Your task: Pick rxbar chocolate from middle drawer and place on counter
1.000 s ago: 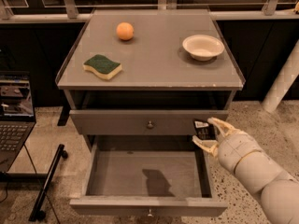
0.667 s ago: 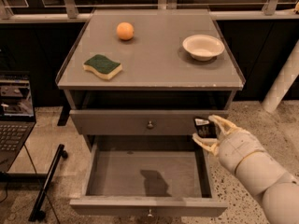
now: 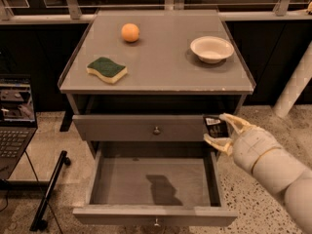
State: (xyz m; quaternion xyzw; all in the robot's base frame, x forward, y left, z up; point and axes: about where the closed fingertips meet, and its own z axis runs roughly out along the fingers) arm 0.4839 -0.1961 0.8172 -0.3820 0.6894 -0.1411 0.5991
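jaws clamp rxbar chocolate [image 3: 215, 126] (partly hidden) | above middle drawer [image 3: 122, 179], right edge

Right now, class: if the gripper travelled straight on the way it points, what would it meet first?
Probably the closed drawer front. The gripper, by its right-hand end and holding the rxbar chocolate, points toward it, though depth is unclear.

Floor [image 3: 48, 136]: pale, speckled stone;
Back: dark panels [image 3: 34, 57] below a pale metal rail [image 3: 39, 19]; glazing above;
Left: open laptop [image 3: 14, 130], screen lit; black stand leg [image 3: 48, 191];
Right: white slanted post [image 3: 294, 88]
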